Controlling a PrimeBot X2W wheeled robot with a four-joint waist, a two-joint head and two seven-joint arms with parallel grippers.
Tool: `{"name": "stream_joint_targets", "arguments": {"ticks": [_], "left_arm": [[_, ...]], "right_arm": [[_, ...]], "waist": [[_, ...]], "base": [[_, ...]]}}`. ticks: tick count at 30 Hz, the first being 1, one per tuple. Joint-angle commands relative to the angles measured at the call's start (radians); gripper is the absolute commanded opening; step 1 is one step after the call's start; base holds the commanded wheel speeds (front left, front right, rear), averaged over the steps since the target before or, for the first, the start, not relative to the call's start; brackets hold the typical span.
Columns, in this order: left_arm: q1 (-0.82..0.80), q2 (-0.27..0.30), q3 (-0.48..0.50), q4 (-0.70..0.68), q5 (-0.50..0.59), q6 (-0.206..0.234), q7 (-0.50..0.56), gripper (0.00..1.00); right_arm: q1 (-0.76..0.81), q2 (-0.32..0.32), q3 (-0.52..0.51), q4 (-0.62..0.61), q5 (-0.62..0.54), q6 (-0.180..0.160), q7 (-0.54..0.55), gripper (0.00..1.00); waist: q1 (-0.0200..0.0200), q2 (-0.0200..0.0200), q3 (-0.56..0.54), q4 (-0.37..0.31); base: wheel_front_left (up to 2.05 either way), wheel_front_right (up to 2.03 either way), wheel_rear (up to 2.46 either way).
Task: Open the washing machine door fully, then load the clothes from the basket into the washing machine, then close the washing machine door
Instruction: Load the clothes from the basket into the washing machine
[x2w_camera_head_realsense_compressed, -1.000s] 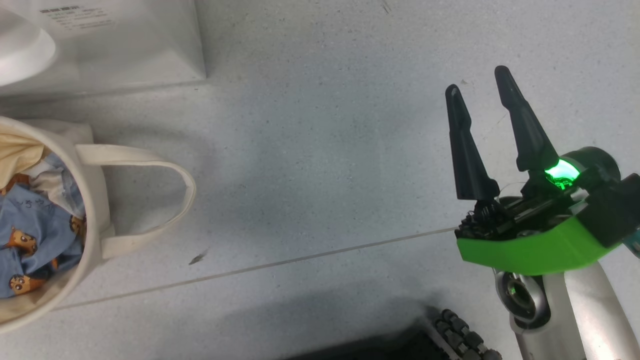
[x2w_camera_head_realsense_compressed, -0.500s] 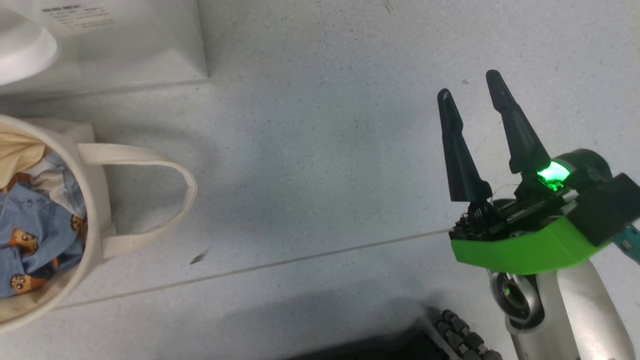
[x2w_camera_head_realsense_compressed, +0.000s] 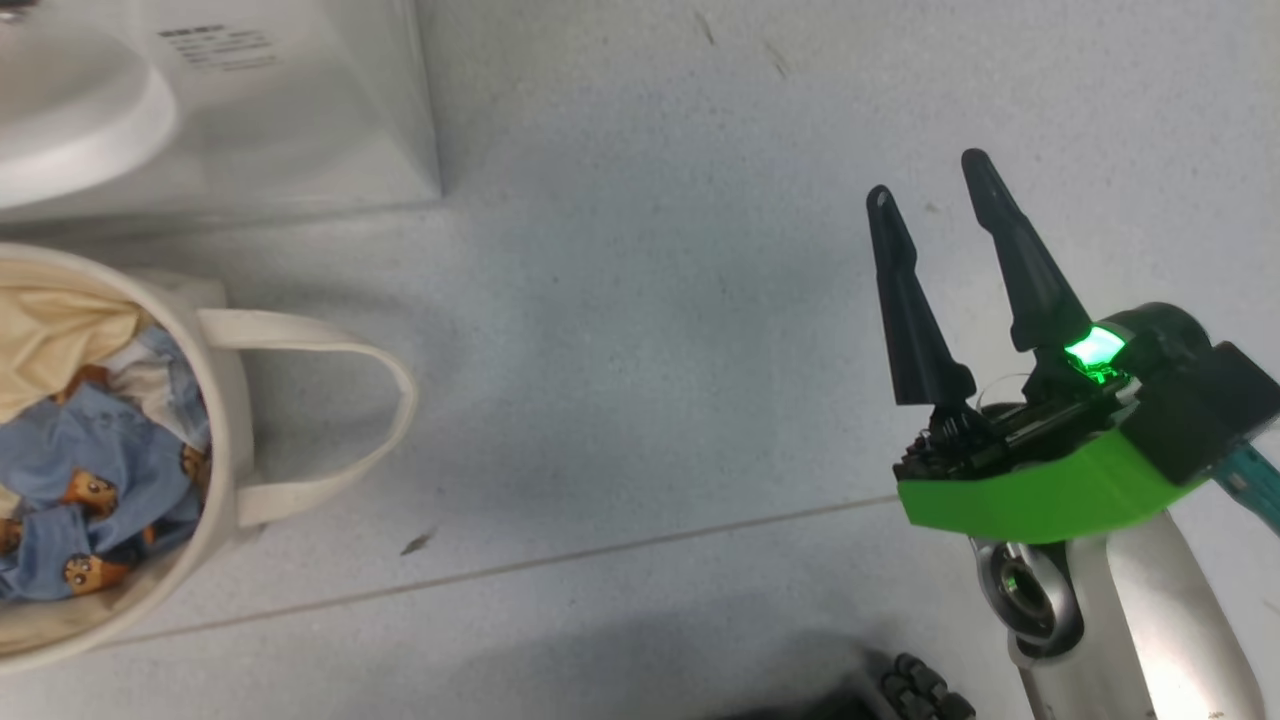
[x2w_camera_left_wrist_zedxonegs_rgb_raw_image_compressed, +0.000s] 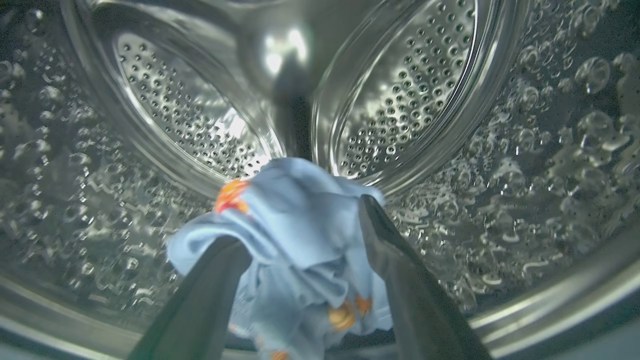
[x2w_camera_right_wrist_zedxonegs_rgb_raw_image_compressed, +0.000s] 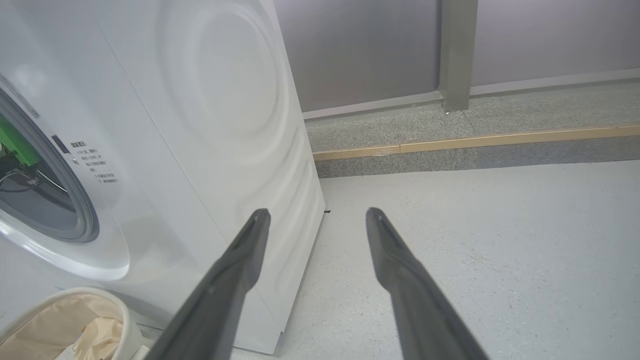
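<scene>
Left gripper (x2w_camera_left_wrist_zedxonegs_rgb_raw_image_compressed: 301, 222) inside washer (x2w_camera_right_wrist_zedxonegs_rgb_raw_image_compressed: 200, 125) drum (x2w_camera_left_wrist_zedxonegs_rgb_raw_image_compressed: 410, 90), jaws spread wide, blue cloth (x2w_camera_left_wrist_zedxonegs_rgb_raw_image_compressed: 295, 200) loose between them. Right gripper (x2w_camera_head_realsense_compressed: 928, 177) right of washer, wide open, empty. Basket (x2w_camera_head_realsense_compressed: 228, 420) before washer; clothes (x2w_camera_head_realsense_compressed: 90, 470) inside look soft, light, floppy. Pinch a raised fold.

Shiny perforated metal drum (x2w_camera_left_wrist_zedxonegs_rgb_raw_image_compressed: 415, 95), soft clothes (x2w_camera_left_wrist_zedxonegs_rgb_raw_image_compressed: 300, 225), matt canvas basket (x2w_camera_head_realsense_compressed: 232, 420) — smooth glossy washing machine (x2w_camera_right_wrist_zedxonegs_rgb_raw_image_compressed: 210, 115), speckled floor (x2w_camera_head_realsense_compressed: 640, 300)
</scene>
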Motion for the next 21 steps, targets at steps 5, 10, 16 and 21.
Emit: {"name": "stream_joint_targets", "arguments": {"ticks": [5,10,16,21], "left_arm": [[0.095,0.062,-0.047,-0.003,-0.076,0.002,-0.011,1.00],[0.167,0.054,-0.090,-0.005,-0.125,0.002,-0.018,1.00],[0.273,0.026,-0.112,-0.018,-0.181,0.002,-0.032,1.00],[0.360,0.013,-0.107,-0.028,-0.175,0.002,-0.035,1.00]], "right_arm": [[0.003,-0.012,0.032,0.001,0.022,0.001,0.008,1.00],[0.007,-0.030,0.038,0.029,0.042,0.001,0.013,1.00],[0.027,-0.063,0.046,0.069,0.078,0.001,0.021,1.00],[0.051,-0.084,0.050,0.087,0.110,0.001,0.026,1.00]], "waist": [[0.0000,0.0000,-0.108,0.032],[0.0000,0.0000,-0.182,0.056],[0.0000,0.0000,-0.296,0.091],[0.0000,0.0000,-0.378,0.113]], "base": [[0.00,0.00,0.00],[0.00,0.00,0.00],[0.00,0.00,0.00],[0.00,0.00,0.00]]}}
